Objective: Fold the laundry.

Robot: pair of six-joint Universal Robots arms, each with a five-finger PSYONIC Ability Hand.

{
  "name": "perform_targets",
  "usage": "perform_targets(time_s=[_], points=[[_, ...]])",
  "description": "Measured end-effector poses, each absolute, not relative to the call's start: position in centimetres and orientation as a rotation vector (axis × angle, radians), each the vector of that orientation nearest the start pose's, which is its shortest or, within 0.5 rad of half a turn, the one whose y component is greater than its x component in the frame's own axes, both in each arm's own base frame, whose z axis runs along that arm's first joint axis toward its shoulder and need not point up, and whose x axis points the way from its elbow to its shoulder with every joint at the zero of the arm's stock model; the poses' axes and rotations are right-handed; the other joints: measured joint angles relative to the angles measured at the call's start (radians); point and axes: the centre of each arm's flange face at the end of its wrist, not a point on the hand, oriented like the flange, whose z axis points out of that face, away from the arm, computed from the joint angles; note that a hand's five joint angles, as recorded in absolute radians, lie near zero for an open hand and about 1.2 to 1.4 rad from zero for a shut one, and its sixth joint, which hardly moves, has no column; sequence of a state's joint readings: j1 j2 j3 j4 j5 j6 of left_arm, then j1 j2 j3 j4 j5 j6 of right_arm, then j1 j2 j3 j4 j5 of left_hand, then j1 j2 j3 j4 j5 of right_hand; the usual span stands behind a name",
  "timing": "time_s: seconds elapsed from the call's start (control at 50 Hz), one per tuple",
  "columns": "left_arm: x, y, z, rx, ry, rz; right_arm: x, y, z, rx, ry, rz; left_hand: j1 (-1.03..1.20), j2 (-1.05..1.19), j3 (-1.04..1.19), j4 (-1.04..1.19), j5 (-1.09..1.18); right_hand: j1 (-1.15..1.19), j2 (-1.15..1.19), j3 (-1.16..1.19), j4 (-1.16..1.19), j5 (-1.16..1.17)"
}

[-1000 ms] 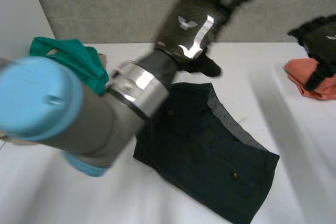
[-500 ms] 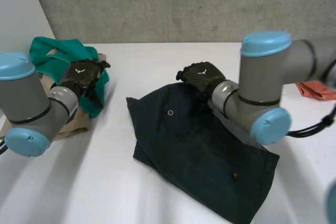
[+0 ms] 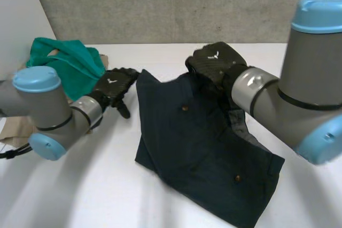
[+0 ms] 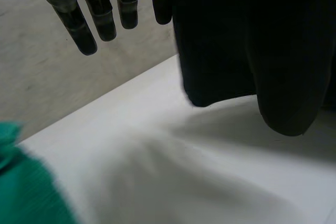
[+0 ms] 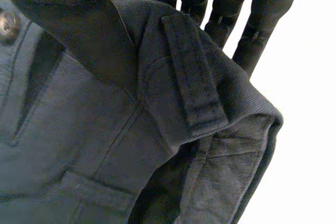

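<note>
Sagging, rumpled dark shorts (image 3: 203,142) (2 buttons (image 3: 185,108) showing)

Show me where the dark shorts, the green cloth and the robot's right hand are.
dark shorts (image 3: 203,153), head view, on the flat middle of the fabric.
green cloth (image 3: 67,68), head view, on the middle of the bunched pile.
right hand (image 3: 216,61), head view, on its back.

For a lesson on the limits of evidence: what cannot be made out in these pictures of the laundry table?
Head view: the right arm hides part of the dark shorts beyond the right hand.
Head view: the left arm covers most of the tan thing under the green cloth.
Left wrist view: whether the left hand holds the shorts; dark cloth hides the contact.
</note>
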State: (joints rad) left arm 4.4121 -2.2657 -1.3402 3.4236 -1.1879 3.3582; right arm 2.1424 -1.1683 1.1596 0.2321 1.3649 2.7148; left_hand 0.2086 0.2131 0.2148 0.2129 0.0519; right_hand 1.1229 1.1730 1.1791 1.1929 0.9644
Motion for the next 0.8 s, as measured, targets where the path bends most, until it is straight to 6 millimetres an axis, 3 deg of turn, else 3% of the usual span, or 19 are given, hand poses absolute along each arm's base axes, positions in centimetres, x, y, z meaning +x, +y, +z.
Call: perform_targets(time_s=[0.12, 0.26, 0.28, 0.32, 0.4, 0.5, 0.56, 0.7, 0.8], points=[[-31.3, -32.4, 14.7, 1.243, 2.495, -2.277, 31.3, -20.6, 28.4, -1.327, 1.915, -1.723, 0.0, 0.0, 0.0, 0.0, 0.0, 0.0, 0.0, 0.0, 0.001, 0.0], [-32.6, -31.2, 15.1, 1.285, 2.503, -2.31, 30.0, -18.1, 30.5, -1.376, 1.867, -1.711, 0.051, 0.045, 0.037, 0.039, 0.035, 0.0, 0.0, 0.0, 0.004, 0.0], [-32.6, -31.0, 15.1, 1.29, 2.509, -2.307, 29.8, -17.7, 31.0, -1.382, 1.854, -1.717, 0.257, 0.229, 0.215, 0.221, 0.211, 0.0, 0.0, 0.0, 0.004, 0.0], [-32.7, -30.7, 15.0, 1.301, 2.519, -2.302, 29.4, -17.1, 31.9, -1.39, 1.827, -1.734, 0.383, 0.351, 0.331, 0.337, 0.324, 0.0, 0.0, 0.0, 0.004, 0.0], [-32.9, -29.8, 15.3, 1.341, 2.546, -2.301, 28.9, -16.1, 33.2, -1.401, 1.792, -1.753, 0.908, 0.867, 0.859, 0.868, 0.848, 0.0, 0.0, 0.0, 0.004, 0.0], [-33.1, -28.8, 16.6, 1.37, 2.556, -2.341, 28.3, -15.5, 34.3, -1.412, 1.786, -1.757, 0.938, 0.979, 0.972, 0.983, 0.926, 0.0, 0.0, 0.0, 0.004, 0.0], [-33.0, -28.9, 17.8, 1.362, 2.527, -2.387, 27.8, -16.0, 34.5, -1.423, 1.814, -1.768, 0.938, 0.98, 0.973, 0.983, 0.926, 0.0, 0.0, 0.0, 0.004, 0.0], [-32.9, -31.7, 22.6, 1.183, 2.301, -2.589, 27.3, -21.0, 33.3, -1.475, 1.923, -1.853, 0.938, 0.981, 0.974, 0.983, 0.926, 0.0, 0.0, 0.0, 0.004, 0.0], [-32.9, -34.8, 28.1, 0.923, 1.975, -2.821, 28.4, -26.1, 34.5, -1.387, 1.875, -2.157, 0.938, 0.982, 0.975, 0.984, 0.926, 0.0, 0.0, 0.0, 0.005, 0.0]])
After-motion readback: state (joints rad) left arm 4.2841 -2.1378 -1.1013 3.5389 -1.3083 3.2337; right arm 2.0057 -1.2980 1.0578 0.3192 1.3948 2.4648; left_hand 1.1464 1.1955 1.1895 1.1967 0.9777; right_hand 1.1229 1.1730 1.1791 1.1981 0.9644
